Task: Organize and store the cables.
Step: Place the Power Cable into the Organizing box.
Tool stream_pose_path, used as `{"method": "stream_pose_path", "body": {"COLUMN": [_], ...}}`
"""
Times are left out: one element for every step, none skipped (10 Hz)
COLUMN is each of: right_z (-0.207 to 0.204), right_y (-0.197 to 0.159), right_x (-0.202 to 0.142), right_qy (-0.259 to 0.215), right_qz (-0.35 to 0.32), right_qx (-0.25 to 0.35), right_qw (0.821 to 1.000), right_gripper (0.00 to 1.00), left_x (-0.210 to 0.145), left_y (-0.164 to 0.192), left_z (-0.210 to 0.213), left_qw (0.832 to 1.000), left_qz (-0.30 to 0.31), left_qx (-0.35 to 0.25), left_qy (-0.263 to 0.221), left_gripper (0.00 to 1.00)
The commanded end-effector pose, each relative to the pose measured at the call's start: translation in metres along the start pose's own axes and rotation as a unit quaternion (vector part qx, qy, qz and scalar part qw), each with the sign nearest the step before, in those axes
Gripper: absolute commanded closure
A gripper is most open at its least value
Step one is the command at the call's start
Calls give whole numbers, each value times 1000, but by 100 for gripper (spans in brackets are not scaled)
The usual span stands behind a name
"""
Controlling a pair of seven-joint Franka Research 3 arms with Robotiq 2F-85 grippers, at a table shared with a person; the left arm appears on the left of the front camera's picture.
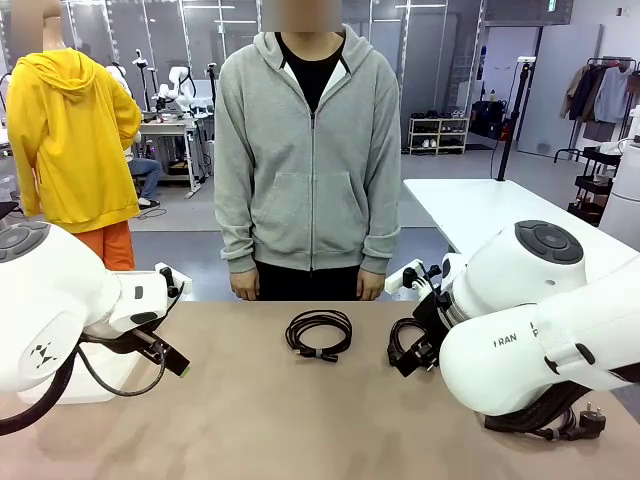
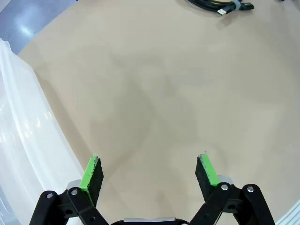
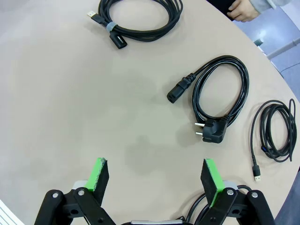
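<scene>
Several black cables lie coiled on the tan table. A thick coil tied with a grey band [image 1: 318, 334] [image 3: 140, 18] rests at the middle; its connector end [image 2: 225, 7] shows at the top of the left wrist view. A power cord with a round plug [image 3: 220, 98] and a thin looped cord [image 3: 274, 131] lie to its right. Another plug and cord [image 1: 580, 420] sit under the right arm. My left gripper [image 2: 150, 164] [image 1: 178, 366] hovers open over bare table. My right gripper [image 3: 155, 168] hangs open above the table, short of the power cord, with nothing between its fingers.
A clear plastic bin [image 2: 23, 140] stands beside the left gripper. A person in a grey hoodie [image 1: 310, 150] stands at the far edge, one hand [image 3: 243, 9] near the table rim. A white table [image 1: 490, 205] stands behind at the right.
</scene>
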State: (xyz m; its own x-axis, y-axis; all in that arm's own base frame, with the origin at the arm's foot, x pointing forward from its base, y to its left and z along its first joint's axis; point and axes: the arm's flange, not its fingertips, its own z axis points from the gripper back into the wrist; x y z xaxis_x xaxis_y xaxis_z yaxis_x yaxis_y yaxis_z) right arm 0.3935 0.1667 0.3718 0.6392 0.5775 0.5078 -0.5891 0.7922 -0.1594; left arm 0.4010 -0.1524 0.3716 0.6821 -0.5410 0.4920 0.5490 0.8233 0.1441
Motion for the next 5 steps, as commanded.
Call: {"method": "stream_pose_path", "body": {"right_z": [0, 0, 0, 18, 39], "right_y": [0, 0, 0, -12, -23], "right_x": [0, 0, 0, 4, 6], "right_qy": [0, 0, 0, -7, -12], "right_qz": [-1, -1, 0, 7, 9], "right_qx": [0, 0, 0, 11, 28], "right_qw": [1000, 1000, 1000, 1000, 999], "right_gripper": [0, 0, 0, 0, 0], "left_x": [0, 0, 15, 28, 36], "left_y": [1, 0, 7, 17, 25], "left_z": [0, 0, 12, 32, 56], "left_qw": [1000, 1000, 999, 998, 997], "left_qz": [2, 0, -46, -43, -58], "left_qx": [0, 0, 13, -35, -45], "left_qy": [0, 0, -13, -4, -7], "left_gripper": [0, 0, 0, 0, 0]}}
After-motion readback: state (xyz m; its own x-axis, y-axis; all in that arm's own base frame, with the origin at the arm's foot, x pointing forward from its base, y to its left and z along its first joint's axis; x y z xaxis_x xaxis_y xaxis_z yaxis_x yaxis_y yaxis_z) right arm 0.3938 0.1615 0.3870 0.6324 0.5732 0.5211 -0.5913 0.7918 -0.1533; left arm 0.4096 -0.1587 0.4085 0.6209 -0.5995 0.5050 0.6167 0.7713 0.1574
